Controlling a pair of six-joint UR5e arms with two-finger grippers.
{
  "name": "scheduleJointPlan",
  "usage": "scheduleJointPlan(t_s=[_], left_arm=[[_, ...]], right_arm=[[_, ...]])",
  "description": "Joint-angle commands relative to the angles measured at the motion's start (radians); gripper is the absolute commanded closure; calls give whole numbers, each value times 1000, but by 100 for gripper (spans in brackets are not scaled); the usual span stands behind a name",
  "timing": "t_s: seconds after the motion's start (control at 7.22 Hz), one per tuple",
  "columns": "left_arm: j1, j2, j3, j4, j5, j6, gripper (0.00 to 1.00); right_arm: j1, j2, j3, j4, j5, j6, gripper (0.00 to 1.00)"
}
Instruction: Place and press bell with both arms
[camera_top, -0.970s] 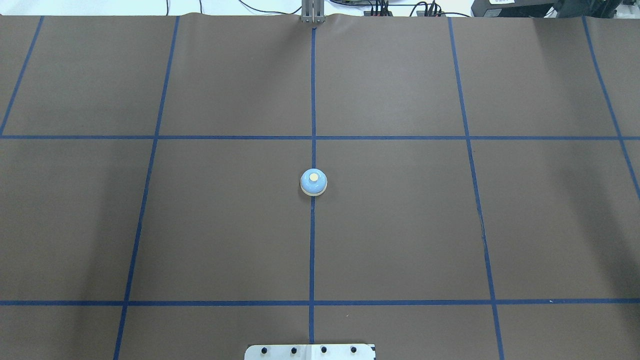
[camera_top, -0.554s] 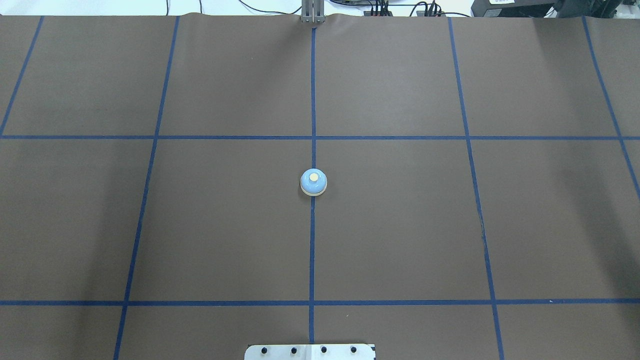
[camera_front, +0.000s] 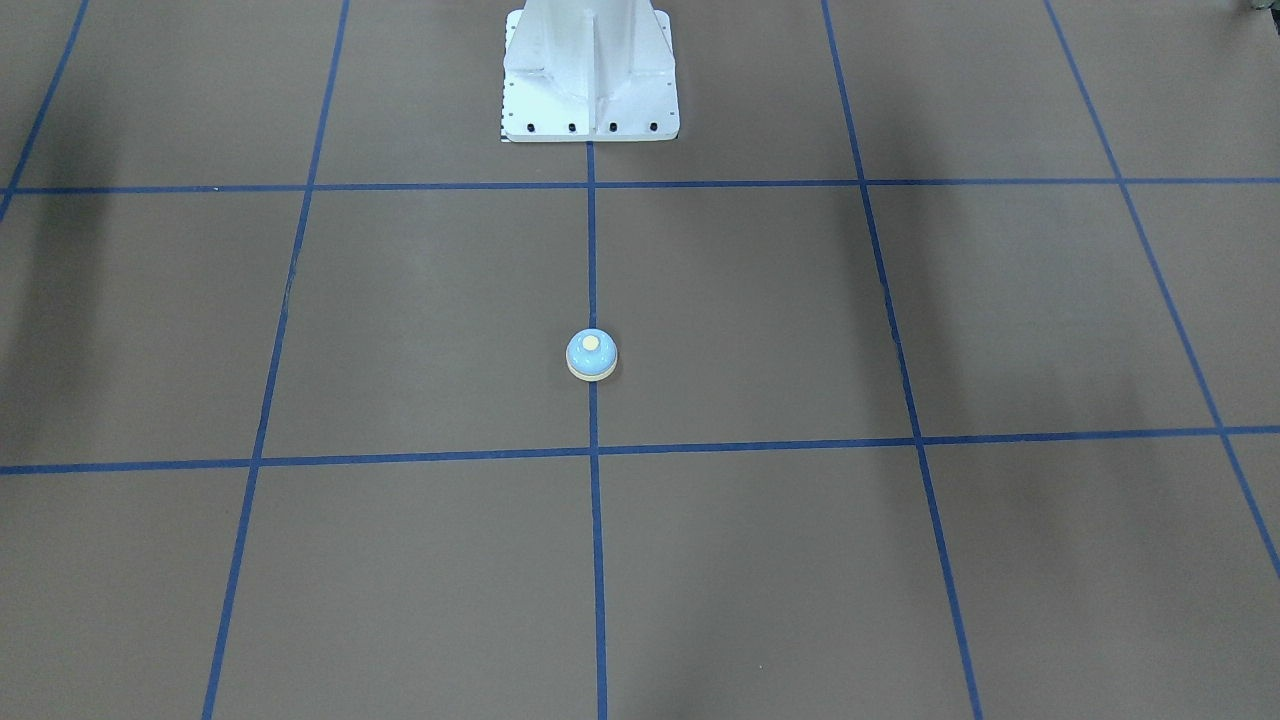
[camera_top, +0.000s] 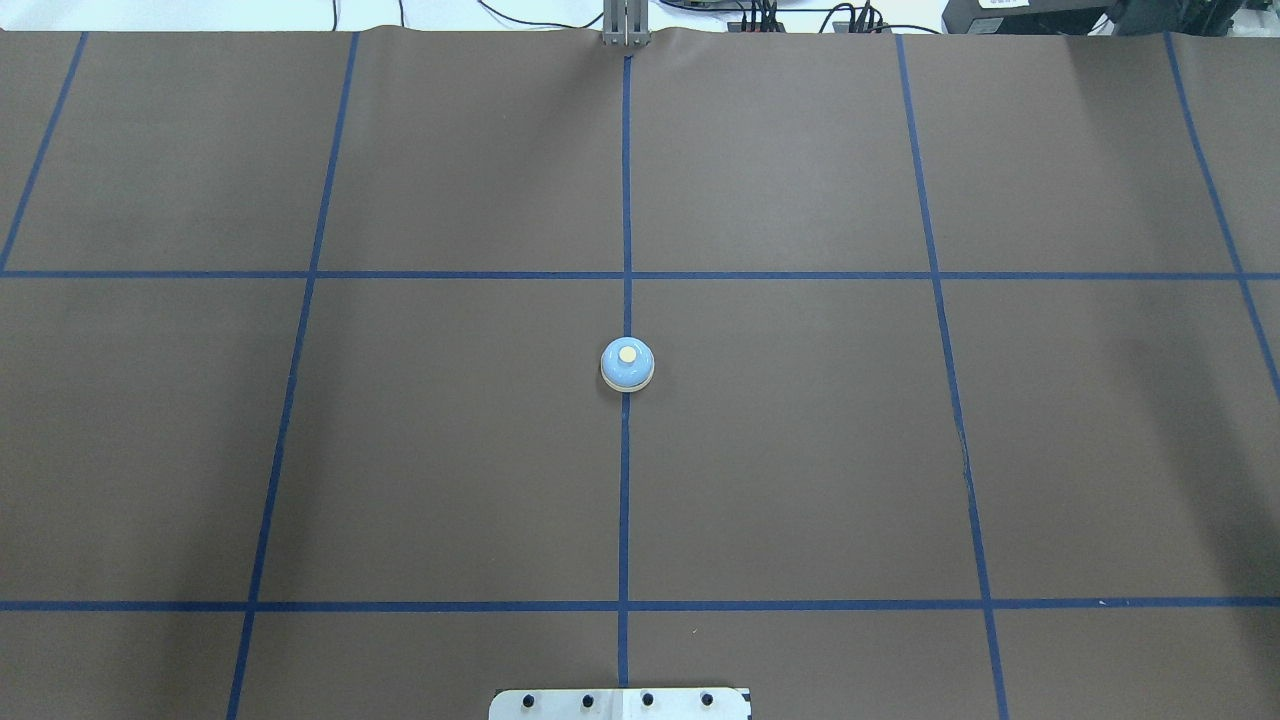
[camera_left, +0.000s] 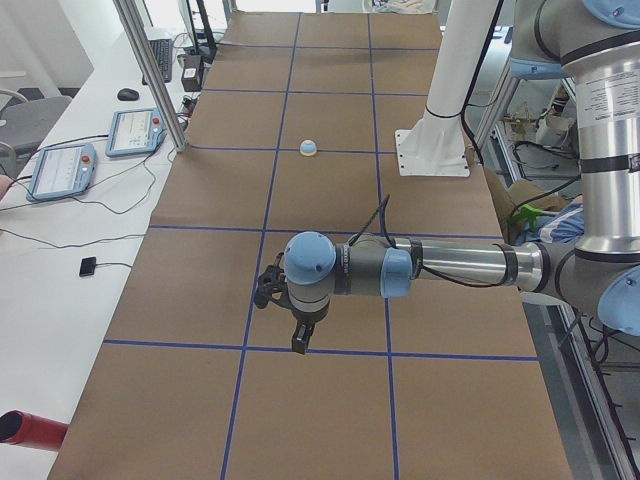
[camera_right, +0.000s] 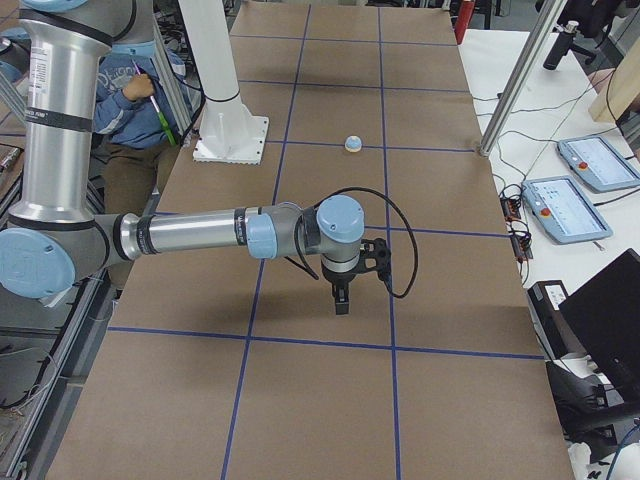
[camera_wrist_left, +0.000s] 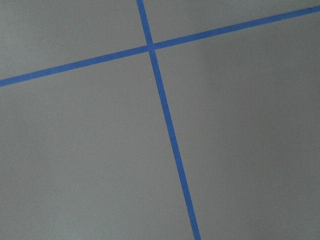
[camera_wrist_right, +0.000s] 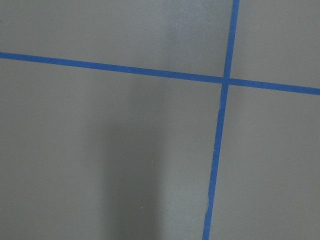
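Observation:
The small light-blue bell with a cream button stands upright on the centre blue tape line of the brown table, also in the front view and, far off, in both side views. Neither arm shows in the overhead or front views. My left gripper hangs over the table far from the bell, pointing down; my right gripper does the same at the other end. I cannot tell whether either is open or shut. Both wrist views show only bare table and blue tape.
The white bolted pedestal stands at the robot's side of the table, in line with the bell. A metal post rises at the far edge. Teach pendants lie on the white bench. A seated person is behind the pedestal.

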Motion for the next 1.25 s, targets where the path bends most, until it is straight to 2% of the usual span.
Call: scheduleJointPlan(t_s=[0.0,0.14,0.42,1.11], left_arm=[[-3,67,-73,-8,-3,-1,0],[-4,83,-107,-8,4,2,0],[-6,74,-104,-7,4,-1,0],[-4,65,-94,-7,6,-1,0]], right_arm=[[0,-17,8,5,-3,-5,0],[0,-17,11,5,-3,-5,0],[0,-9,43,3,-2,-4,0],[0,-9,48,5,-2,9,0]])
